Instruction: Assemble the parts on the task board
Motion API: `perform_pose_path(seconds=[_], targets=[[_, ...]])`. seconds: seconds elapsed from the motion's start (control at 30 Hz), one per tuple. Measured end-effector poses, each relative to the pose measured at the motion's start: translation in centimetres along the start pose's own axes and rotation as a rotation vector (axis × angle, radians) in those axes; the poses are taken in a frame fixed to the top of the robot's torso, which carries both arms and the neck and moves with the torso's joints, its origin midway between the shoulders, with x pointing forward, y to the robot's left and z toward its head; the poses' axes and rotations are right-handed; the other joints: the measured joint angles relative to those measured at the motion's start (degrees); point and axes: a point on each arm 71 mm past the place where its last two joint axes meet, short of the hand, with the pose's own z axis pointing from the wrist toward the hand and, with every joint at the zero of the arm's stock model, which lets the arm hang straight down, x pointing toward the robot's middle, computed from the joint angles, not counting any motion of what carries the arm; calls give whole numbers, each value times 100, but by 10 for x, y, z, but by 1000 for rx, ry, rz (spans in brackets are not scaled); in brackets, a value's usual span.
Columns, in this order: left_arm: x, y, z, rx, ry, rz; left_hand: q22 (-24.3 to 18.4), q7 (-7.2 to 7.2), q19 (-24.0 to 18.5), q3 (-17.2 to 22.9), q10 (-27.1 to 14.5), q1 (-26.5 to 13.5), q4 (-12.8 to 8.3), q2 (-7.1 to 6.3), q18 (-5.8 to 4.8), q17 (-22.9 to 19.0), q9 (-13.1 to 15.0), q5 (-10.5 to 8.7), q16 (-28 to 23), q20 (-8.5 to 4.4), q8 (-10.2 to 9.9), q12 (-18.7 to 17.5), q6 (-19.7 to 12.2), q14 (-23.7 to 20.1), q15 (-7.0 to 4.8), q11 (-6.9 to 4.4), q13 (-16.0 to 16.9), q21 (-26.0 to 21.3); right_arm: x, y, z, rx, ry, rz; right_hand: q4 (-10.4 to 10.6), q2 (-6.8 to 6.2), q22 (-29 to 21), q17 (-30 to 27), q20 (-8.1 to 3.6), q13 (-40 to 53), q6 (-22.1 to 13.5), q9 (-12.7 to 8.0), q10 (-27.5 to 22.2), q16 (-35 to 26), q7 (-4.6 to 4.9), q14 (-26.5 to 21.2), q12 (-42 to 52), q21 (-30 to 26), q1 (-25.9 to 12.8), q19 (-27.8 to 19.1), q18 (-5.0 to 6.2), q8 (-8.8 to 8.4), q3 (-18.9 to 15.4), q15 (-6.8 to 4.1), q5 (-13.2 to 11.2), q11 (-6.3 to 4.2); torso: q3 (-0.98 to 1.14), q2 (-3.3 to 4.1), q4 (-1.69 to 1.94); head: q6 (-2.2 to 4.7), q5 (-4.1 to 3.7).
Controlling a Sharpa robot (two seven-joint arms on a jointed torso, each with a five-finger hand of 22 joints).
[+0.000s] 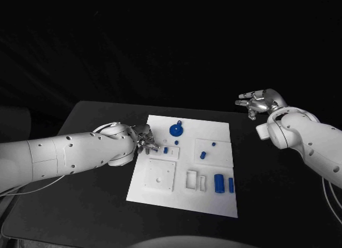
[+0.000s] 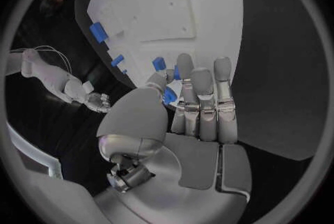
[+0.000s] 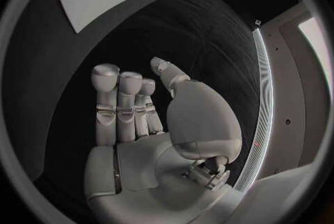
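The white task board lies in the middle of the black table. On it are a round blue part at the far end, several small blue parts in the middle, and two blue cylinders near the front right. My left hand reaches over the board's left edge, fingers straight and close to the nearest small part. Blue shows behind the gap between its thumb and fingers. My right hand hovers open beyond the board's far right corner, holding nothing.
Raised white blocks with slots and holes take up the board's front left. Bare black table surrounds the board on all sides.
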Motion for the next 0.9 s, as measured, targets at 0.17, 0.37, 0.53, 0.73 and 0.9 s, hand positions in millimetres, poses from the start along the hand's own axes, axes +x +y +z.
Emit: perform_pose_path(seconds=[0.17, 0.37, 0.53, 0.73, 0.9], targets=[[1, 0, 0, 7, -2, 8, -1, 0, 0, 0, 1, 8, 0, 8, 0, -1, 0, -1, 0, 0, 0, 0, 0, 0, 1, 1, 0, 0, 0, 0, 0, 0, 0, 0, 0, 0, 0, 0, 0, 11, -3, 0, 0, 0, 3, 0, 0, 0, 0, 0, 0, 0, 0, 0, 0, 0, 0, 0, -1, -8, 1], [1, 0, 0, 12, -3, 14, -1, 0, 0, 0, 1, 15, 0, 15, 0, 18, -3, -2, 0, 0, -1, 0, 0, 0, 2, 1, -7, 0, 0, -1, 0, 1, 1, 0, 0, 0, 0, 0, 0, 11, -6, 0, 0, 0, 6, 0, 0, 0, 0, 0, 0, 0, 0, 0, 0, 0, 1, 0, 2, -21, 6], [1, 0, 0, 14, -2, 17, -1, 0, 0, 0, 2, 16, 0, 16, 0, 18, -4, -23, 0, 0, -1, 0, 0, 0, 3, 2, -7, 0, 1, -1, 0, 2, 2, 0, 0, 0, 0, 0, 0, 11, -7, 0, 0, 0, 7, 0, 0, 0, 0, 0, 0, 0, 0, 0, 0, 0, 3, 0, -1, -21, 10], [1, 0, 0, 18, 5, 22, -1, 0, 0, 0, 3, 23, 0, 23, 0, 26, -6, -25, -24, 0, -12, 0, 0, 0, 4, 3, -7, 0, 1, -1, 0, 3, 3, 0, 0, 0, 0, 0, 0, 11, -8, 0, 1, 0, 8, 0, 0, 0, 0, 0, 0, 0, 0, 0, 0, -1, 4, 0, -5, -21, 11], [2, 0, 0, 19, 12, 25, -2, 0, 0, 0, -10, 23, -1, 23, 0, 25, -6, -11, -24, 0, -16, 0, 0, 0, 5, -9, -13, 0, 1, -2, 0, 4, 3, -1, 0, 0, 0, 0, 0, 11, -9, 0, 1, 0, 9, 0, 0, 0, 0, 0, 0, 0, 0, 0, 0, -1, 4, 0, -5, -27, 12]])
